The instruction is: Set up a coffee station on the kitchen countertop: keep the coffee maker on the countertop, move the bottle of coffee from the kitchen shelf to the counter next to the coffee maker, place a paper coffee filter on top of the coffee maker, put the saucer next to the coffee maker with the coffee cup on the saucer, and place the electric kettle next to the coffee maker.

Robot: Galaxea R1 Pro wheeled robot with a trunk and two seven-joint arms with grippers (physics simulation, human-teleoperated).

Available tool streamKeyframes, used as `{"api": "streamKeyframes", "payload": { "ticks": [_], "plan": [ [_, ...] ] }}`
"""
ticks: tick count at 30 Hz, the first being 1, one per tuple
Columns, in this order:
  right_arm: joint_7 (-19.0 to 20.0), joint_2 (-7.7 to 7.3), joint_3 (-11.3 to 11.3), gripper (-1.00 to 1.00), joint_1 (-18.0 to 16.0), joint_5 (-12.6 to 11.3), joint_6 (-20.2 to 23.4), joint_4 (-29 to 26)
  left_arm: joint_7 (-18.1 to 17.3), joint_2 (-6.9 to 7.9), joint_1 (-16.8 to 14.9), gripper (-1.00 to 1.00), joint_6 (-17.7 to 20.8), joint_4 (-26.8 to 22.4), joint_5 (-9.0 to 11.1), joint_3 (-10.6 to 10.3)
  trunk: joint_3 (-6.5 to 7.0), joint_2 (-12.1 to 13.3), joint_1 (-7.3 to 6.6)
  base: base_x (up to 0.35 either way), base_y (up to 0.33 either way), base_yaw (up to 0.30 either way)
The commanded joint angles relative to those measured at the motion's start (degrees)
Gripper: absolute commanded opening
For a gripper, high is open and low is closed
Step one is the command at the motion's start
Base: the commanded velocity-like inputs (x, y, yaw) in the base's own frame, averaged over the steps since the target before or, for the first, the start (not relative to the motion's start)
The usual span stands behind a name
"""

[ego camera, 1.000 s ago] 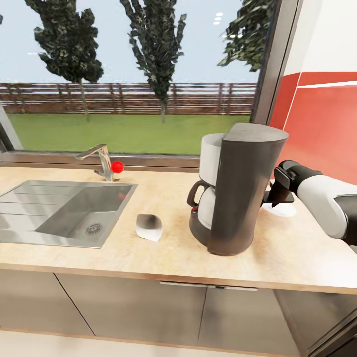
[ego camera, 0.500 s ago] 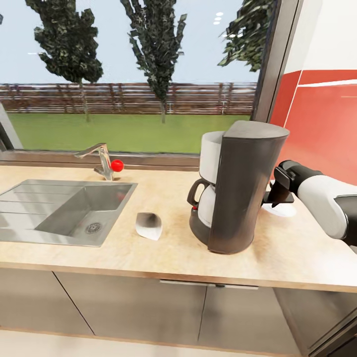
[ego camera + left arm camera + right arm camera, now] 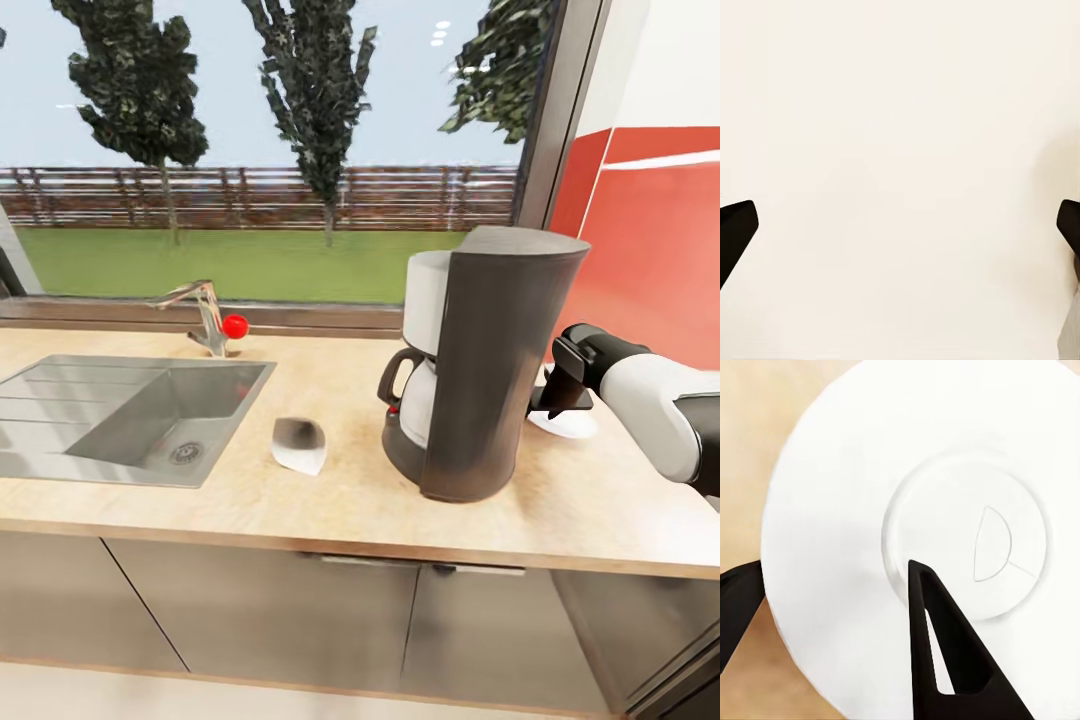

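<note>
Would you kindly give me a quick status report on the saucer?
Right pincer open, over the saucer. Left pincer open, nothing between its fingers. Saucer on the countertop beside the coffee maker.

No readable text, label, brand, number or sign appears anywhere. The coffee maker (image 3: 490, 370) has plain dark sides with no lettering. The saucer (image 3: 907, 532) is blank white, marked by nothing but a faint moulded ring and a half-circle outline at its centre. The filter (image 3: 299, 444) on the tabletop (image 3: 330, 400) is unprinted as well.
</note>
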Motion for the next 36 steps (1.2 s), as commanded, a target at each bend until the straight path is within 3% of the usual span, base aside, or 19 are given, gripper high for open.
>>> {"api": "streamKeyframes", "payload": {
  "ticks": [1,9,10,26,36],
  "plan": [
    [0.1,0.00,0.4,-1.00,-0.1,-0.1,0.1,0.1,-0.5,0.01,0.0,1.00,0.0,0.0,0.5,0.4,-0.23,-0.4,0.23,0.000,0.000,0.000],
    [0.1,0.01,0.4,-1.00,-0.1,-0.1,0.1,0.1,-0.5,0.01,0.0,1.00,0.0,0.0,0.4,0.4,-1.67,-3.7,1.98,0.000,0.000,0.000],
    [0.1,0.01,0.4,1.00,-0.1,-0.1,0.1,0.1,-0.5,0.01,0.0,1.00,0.0,0.0,0.4,0.4,-1.85,-4.1,2.20,0.000,0.000,0.000],
    [0.1,0.01,0.4,1.00,-0.1,-0.1,0.1,0.1,-0.5,0.01,0.0,1.00,0.0,0.0,0.4,0.4,-2.20,-4.9,2.64,0.000,0.000,0.000],
    [0.1,0.01,0.4,1.00,0.0,-0.1,0.2,0.1,-0.5,0.01,0.0,1.00,0.2,0.0,0.4,0.4,-0.41,-0.8,0.45,0.000,0.000,0.000]
  ]
}}
